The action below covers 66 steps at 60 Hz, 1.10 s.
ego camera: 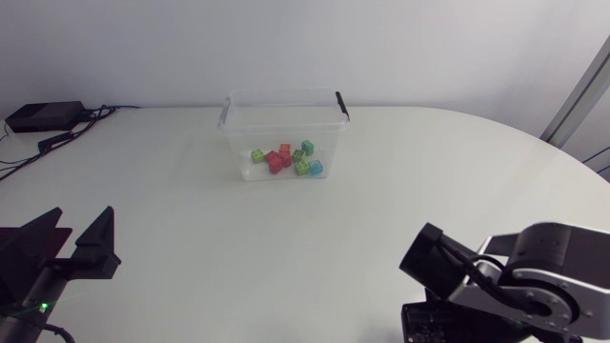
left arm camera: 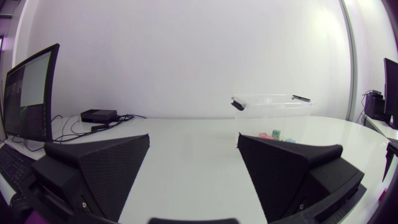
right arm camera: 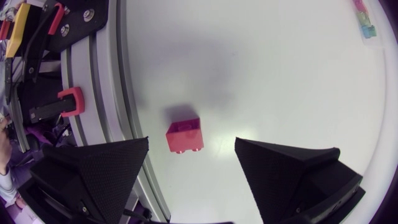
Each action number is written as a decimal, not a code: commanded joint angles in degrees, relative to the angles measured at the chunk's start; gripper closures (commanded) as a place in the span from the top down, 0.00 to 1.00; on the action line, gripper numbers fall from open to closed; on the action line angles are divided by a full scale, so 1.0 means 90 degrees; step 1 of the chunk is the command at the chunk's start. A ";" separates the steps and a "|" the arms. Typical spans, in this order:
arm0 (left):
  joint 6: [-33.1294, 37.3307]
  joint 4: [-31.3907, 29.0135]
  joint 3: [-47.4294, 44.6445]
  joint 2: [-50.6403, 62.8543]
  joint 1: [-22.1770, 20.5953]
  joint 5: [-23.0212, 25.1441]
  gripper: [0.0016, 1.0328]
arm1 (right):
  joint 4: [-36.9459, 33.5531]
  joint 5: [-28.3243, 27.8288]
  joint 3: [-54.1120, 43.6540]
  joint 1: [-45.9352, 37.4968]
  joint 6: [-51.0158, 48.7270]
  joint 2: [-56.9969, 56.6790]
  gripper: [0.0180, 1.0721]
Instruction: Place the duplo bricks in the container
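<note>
A clear plastic container (ego camera: 283, 133) with black clips stands at the back middle of the table, with several coloured duplo bricks (ego camera: 286, 158) inside. The left wrist view shows it (left arm camera: 273, 111) ahead of my left gripper (left arm camera: 194, 140), which is open and empty at the table's front left (ego camera: 81, 236). A red brick (right arm camera: 184, 135) lies on the table close to its front edge, just ahead of my right gripper (right arm camera: 192, 142). That gripper's fingers stand open on either side of the brick, apart from it. My right arm (ego camera: 534, 276) hides this brick in the head view.
A black box (ego camera: 43, 116) with cables lies at the table's back left corner. The table's front edge (right arm camera: 127, 93) runs right beside the red brick. White tabletop (ego camera: 305, 238) stretches between both arms and the container.
</note>
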 commanded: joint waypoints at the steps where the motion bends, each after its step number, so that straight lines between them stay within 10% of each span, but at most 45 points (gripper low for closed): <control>1: 0.0048 -0.0018 -0.0123 -0.0079 0.0050 0.0031 0.96 | 0.0051 -0.0007 -0.0197 0.0064 0.0109 0.0211 0.95; 27: 0.0048 -0.0018 -0.0113 -0.0079 0.0050 0.0031 0.96 | 0.0842 0.0062 -0.0451 0.0045 0.0148 0.1109 0.93; 35: 0.0048 -0.0018 -0.0113 -0.0079 0.0050 0.0031 0.96 | 0.1077 0.0101 -0.0383 -0.0053 0.0158 0.1529 0.75; 42: 0.0048 -0.0018 -0.0113 -0.0079 0.0050 0.0031 0.96 | 0.1155 0.0101 -0.0315 -0.0180 0.0129 0.1549 0.37; 66: 0.0048 -0.0018 -0.0123 -0.0079 0.0050 0.0031 0.96 | 0.0793 -0.0065 0.0271 -0.0620 -0.0008 0.0816 0.14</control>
